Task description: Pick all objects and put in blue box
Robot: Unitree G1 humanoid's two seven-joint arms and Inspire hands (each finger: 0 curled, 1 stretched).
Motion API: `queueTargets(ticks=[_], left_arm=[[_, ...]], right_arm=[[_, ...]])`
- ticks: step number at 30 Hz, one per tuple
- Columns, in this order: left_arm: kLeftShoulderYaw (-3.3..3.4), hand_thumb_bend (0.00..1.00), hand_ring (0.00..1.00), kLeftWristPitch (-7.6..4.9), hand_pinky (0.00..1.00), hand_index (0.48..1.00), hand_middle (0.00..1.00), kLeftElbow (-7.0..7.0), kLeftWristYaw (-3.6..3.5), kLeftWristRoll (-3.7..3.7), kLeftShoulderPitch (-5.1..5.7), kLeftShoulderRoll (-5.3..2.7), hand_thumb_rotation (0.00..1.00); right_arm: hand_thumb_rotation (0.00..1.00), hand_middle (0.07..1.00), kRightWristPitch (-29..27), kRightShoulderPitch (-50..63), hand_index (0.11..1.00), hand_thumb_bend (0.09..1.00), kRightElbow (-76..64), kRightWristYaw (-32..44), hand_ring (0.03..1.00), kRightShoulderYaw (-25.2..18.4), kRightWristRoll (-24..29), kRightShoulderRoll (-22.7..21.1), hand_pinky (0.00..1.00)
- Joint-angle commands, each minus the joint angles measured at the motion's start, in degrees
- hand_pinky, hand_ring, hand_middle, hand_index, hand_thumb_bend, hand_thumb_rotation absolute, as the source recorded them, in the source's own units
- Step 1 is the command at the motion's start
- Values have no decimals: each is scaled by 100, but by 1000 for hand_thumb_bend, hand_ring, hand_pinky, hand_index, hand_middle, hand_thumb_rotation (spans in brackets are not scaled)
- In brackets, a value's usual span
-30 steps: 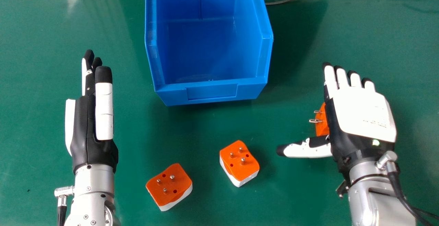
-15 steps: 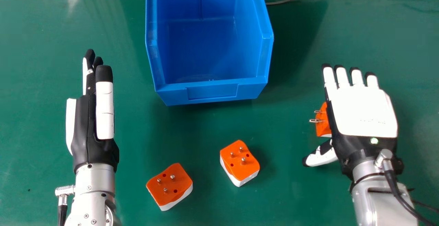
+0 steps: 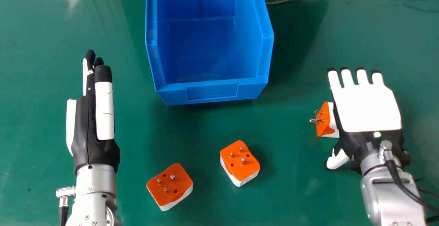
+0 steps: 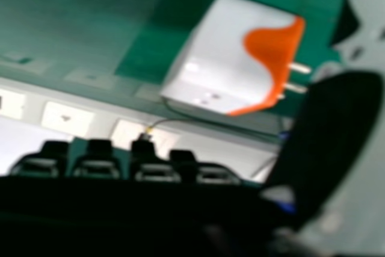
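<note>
I've R hand (image 3: 367, 111) w/ fingers straight, just beside R plug (image 3: 322, 125); L hand (image 3: 84, 130) straight too; mid plug (image 3: 237, 166) & L plug (image 3: 168, 195) on green surface (image 3: 281, 198) between hands, nearer me than blue box (image 3: 212, 91)

The head view's top edge cuts off the blue storage bin (image 3: 212, 91) and grey cable (image 3: 288, 0); its bottom edge crops the left forearm (image 3: 93, 198). The right hand (image 3: 367, 109) partly hides an orange-and-white plug adapter (image 3: 323, 120), blurred in the right hand view.
</note>
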Motion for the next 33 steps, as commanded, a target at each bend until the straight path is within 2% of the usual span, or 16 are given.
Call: queueTargets(ticks=[1, 5, 10, 13, 17, 20, 25, 30, 33], left_arm=[[-42, 889, 1000, -75, 1000, 1000, 1000, -127, -3, -18, 19, -25, 1000], [-66, 883, 1000, -75, 1000, 1000, 1000, -154, 42, 15, 43, -69, 1000], [-99, 879, 1000, -34, 1000, 1000, 1000, -157, 80, 113, 64, -48, 1000], [-96, 879, 1000, -28, 1000, 1000, 1000, -186, 112, 83, 81, -85, 1000], [-121, 882, 1000, -47, 1000, 1000, 1000, -200, 89, 63, 109, -70, 1000], [-119, 883, 1000, -45, 1000, 1000, 1000, -211, 132, 72, 125, -94, 1000], [-114, 890, 1000, -118, 1000, 1000, 1000, -193, 95, 33, 138, -87, 1000], [-76, 893, 1000, -42, 1000, 1000, 1000, -220, 103, 40, 163, -48, 1000], [-47, 894, 1000, 1, 1000, 1000, 1000, -249, 79, 6, 183, -19, 1000]], right_arm=[[220, 1000, -162, -180, 1000, 1000, 30, -40, 1000, -41, 81, -164, 1000], [220, 1000, -631, -362, 1000, 1000, 217, -115, 1000, -68, 443, -377, 1000], [208, 1000, -894, -597, 1000, 1000, 452, -7, 1000, -51, 673, -520, 1000], [208, 1000, -1028, -731, 1000, 1000, 469, 290, 1000, -100, 955, -609, 1000], [207, 1000, -1165, -903, 1000, 1000, 459, 739, 1000, -226, 1414, -754, 1000], [185, 1000, -1171, -1059, 1000, 1000, 460, 1013, 1000, -288, 1631, -867, 1000], [134, 1000, -1066, -1417, 1000, 1000, 435, 1532, 1000, -368, 1771, -1059, 1000], [109, 1000, -701, -1863, 1000, 1000, 496, 2402, 1000, -476, 1967, -1114, 1000], [101, 1000, -505, -2057, 1000, 1000, 546, 2695, 1000, -527, 2045, -1152, 1000]])
